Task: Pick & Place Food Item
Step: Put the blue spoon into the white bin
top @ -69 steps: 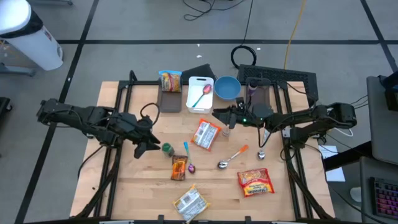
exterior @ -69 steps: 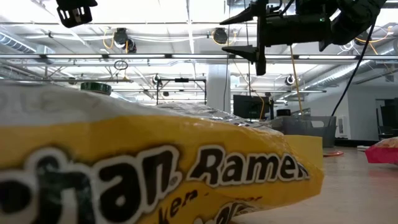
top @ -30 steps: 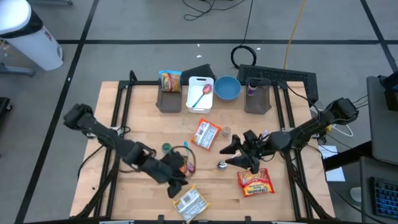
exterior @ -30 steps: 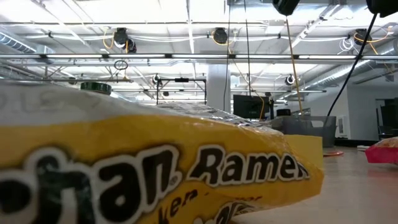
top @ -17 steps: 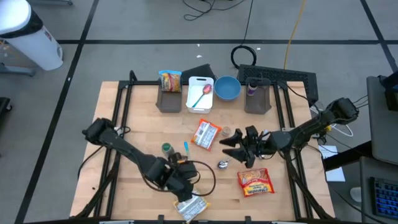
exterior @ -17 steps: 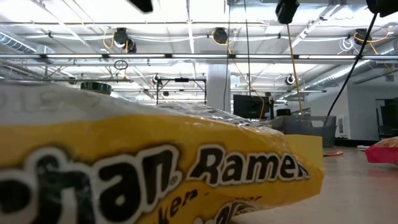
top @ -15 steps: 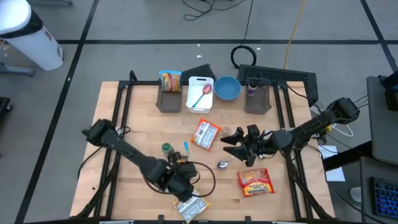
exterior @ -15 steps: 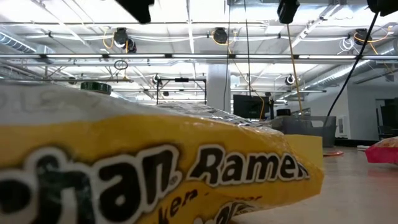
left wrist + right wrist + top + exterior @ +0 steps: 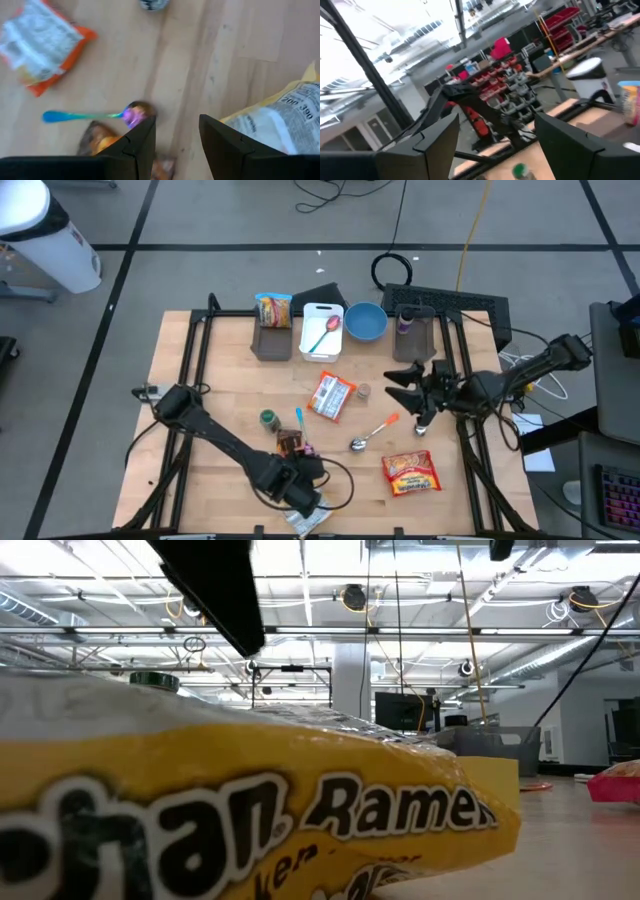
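Tabletop (image 9: 200, 360): a wooden top with food packs, spoons and containers on it.
Left bin (image 9: 272, 344): a dark bin at the back; one yellow snack bag (image 9: 272, 309) stands at its far end.
White tray (image 9: 322, 332): holds one spoon with a red bowl and a green handle (image 9: 321, 335).
Blue bowl (image 9: 365, 321): next to the white tray; looks empty.
Right bin (image 9: 413, 338): a dark bin at the back right; one small purple-topped thing (image 9: 404, 324) sits in it, too small to name.
Food packs: five can be seen. One is the yellow snack bag, one orange and white pack (image 9: 331, 396) is in the middle, one dark pack (image 9: 291, 444) is in front of it, one red ramen pack (image 9: 411, 473) is at the front right, and one yellow ramen pack (image 9: 310, 517) is at the front edge.
Loose spoons: three, maybe four; one blue (image 9: 298, 418), one orange-handled (image 9: 370, 432), one by the right arm (image 9: 421, 424).
Green-topped jar (image 9: 268, 419): one, left of the blue spoon.
Left claw (image 9: 308, 500): low over the yellow ramen pack, fingers partly apart, holding nothing.
Right claw (image 9: 403, 386): up over the right side, fingers wide apart, holding nothing.
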Motion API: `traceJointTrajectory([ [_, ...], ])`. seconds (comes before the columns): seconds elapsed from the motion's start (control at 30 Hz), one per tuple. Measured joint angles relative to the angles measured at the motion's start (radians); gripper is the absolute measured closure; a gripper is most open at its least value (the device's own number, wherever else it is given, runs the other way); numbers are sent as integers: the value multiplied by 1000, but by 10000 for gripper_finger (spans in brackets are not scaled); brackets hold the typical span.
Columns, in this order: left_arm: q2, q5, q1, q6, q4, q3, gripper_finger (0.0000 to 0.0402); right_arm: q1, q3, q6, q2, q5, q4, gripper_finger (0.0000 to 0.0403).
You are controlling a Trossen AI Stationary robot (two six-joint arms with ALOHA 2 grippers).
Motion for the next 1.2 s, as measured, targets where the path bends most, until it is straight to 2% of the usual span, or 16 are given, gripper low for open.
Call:
traceJointTrajectory([
  [0.13, 36, 33, 19, 22, 26, 0, 245, 0, 0, 11, -35, 3, -65, 149],
  [0.47, 97, 111, 58, 23, 29, 0, 245, 0, 0, 61, -28, 1, -127, 149],
  [1.2, 97, 65, 97, 75, -27, -17, 245, 0, 0, 62, -28, 0, -167, 149],
])
